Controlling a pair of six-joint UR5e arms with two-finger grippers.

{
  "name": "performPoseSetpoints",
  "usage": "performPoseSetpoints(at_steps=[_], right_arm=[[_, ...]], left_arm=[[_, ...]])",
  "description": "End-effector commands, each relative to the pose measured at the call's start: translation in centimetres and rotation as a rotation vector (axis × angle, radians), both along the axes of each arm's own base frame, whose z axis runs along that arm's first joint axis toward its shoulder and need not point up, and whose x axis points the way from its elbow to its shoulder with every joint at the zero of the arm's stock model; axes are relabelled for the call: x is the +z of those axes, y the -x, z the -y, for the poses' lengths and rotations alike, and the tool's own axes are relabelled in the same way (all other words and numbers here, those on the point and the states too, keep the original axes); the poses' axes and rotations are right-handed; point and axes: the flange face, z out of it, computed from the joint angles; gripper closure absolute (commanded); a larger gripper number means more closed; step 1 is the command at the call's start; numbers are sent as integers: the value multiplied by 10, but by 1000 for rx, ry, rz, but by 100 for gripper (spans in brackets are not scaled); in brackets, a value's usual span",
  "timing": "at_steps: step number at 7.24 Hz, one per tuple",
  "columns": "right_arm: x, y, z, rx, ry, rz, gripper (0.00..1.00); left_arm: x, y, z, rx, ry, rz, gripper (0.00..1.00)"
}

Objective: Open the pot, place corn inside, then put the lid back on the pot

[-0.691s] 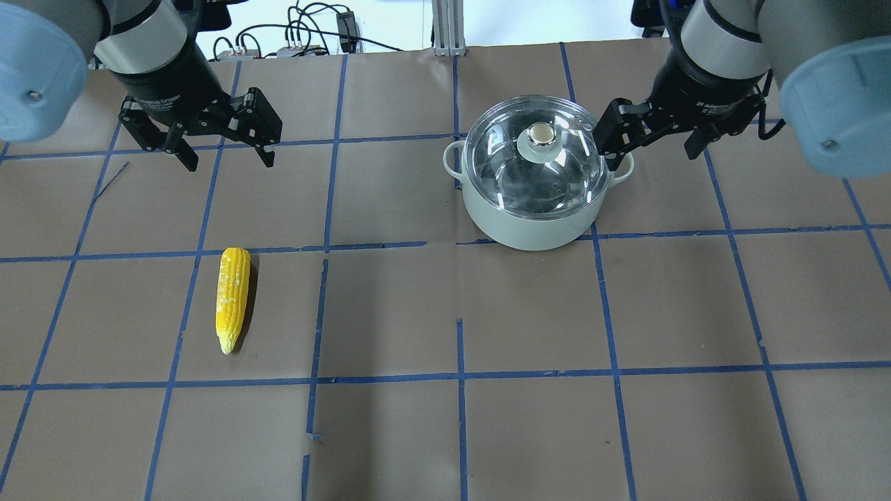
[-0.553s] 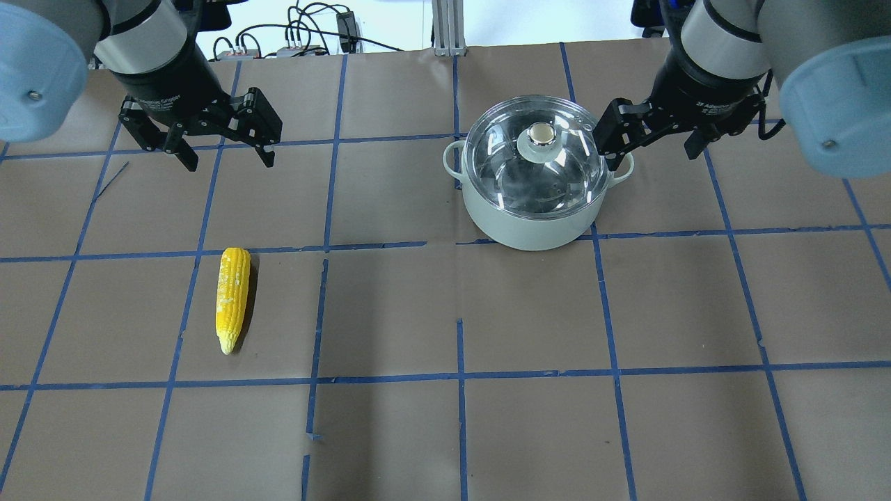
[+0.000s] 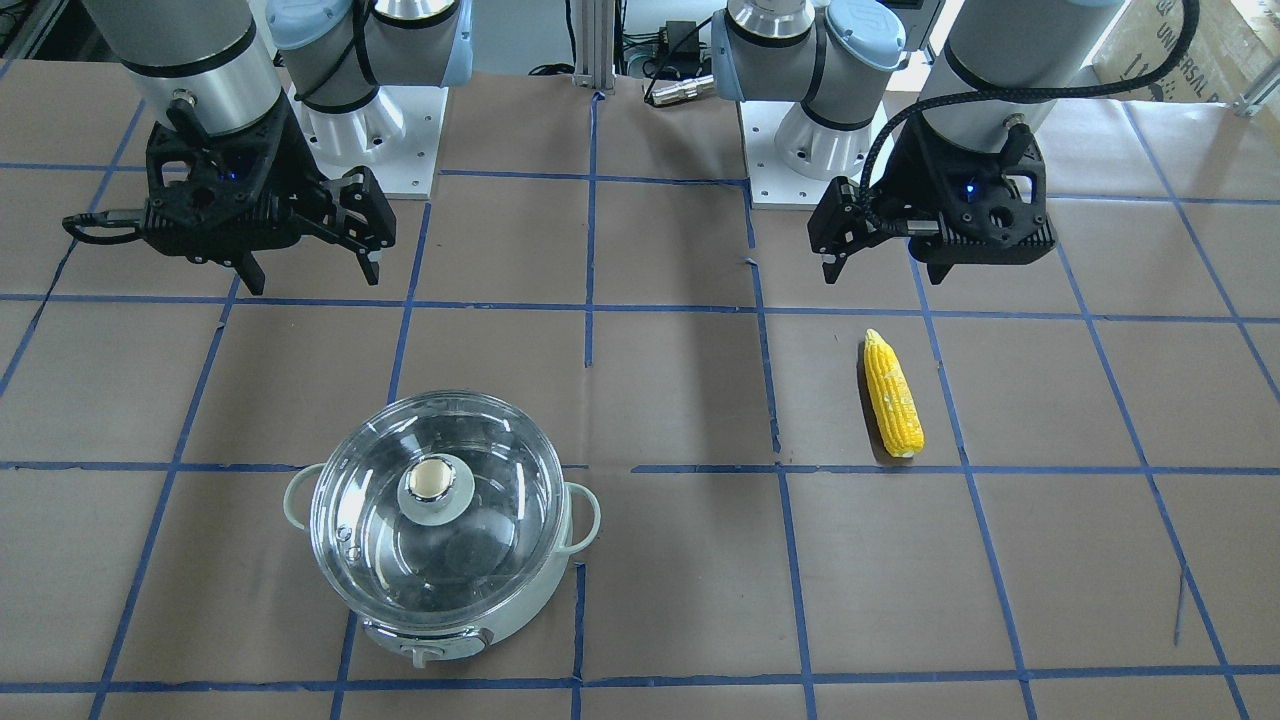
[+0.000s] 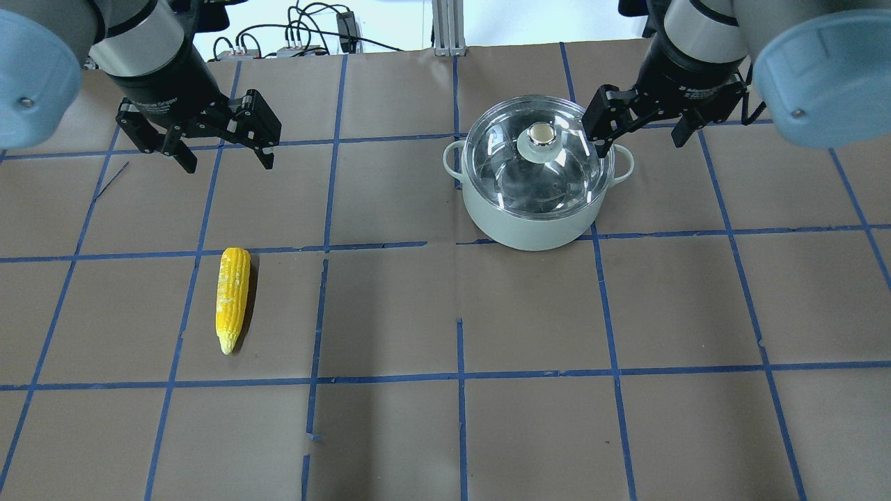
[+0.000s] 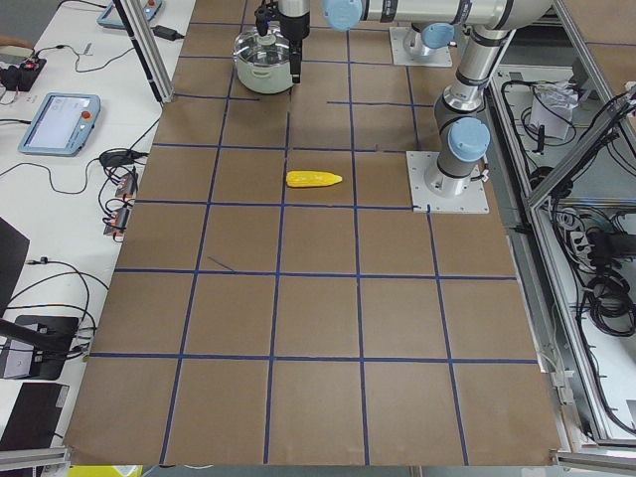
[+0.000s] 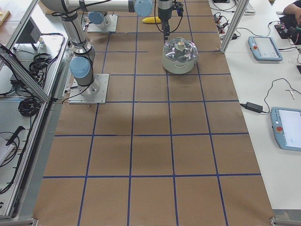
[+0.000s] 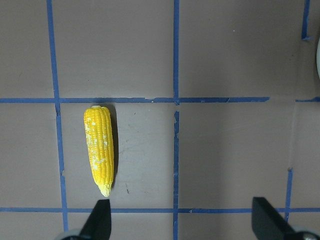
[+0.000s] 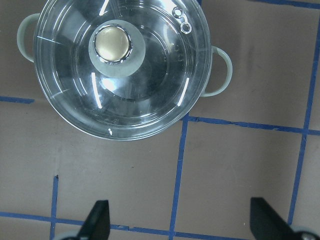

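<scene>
The pale mint pot (image 4: 532,223) stands at the far right of the table with the clear glass lid (image 4: 505,149) on it. The pot (image 3: 520,605) and lid (image 3: 500,480) also show in the front view, and the lid (image 8: 150,95) in the right wrist view. My right gripper (image 4: 640,147) hangs open and empty beside the pot's right handle, high up and still short of the lid. The yellow corn (image 4: 232,299) lies on the table at the left, also seen in the left wrist view (image 7: 99,150). My left gripper (image 4: 228,165) is open and empty, above and beyond the corn.
Brown paper with a blue tape grid (image 4: 459,379) covers the table. Cables (image 4: 299,35) and an aluminium post (image 4: 445,28) sit past the far edge. The two arm bases (image 3: 800,150) stand on the robot's side.
My right gripper has moved a little left and farther back. My left gripper has barely shifted. Pot, lid and corn have not moved.
</scene>
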Motion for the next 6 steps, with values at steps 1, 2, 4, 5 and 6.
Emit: performPoseSetpoints(at_steps=[1,2,4,5,6], right_arm=[[-34,-25,31,37,11,-2,1],[-55,-38,47,54,23,1,1],[-84,-57,65,78,46,3,1],[-94,-59,73,80,52,4,1],[-99,-61,80,81,58,4,1]], left_arm=[[1,-1,-1,-1,1,6,0],[-2,1,-1,2,-3,-5,0],[-3,1,-1,10,-6,-11,0],[-4,-3,1,7,-8,-5,0],[-6,-2,0,10,-14,1,0]])
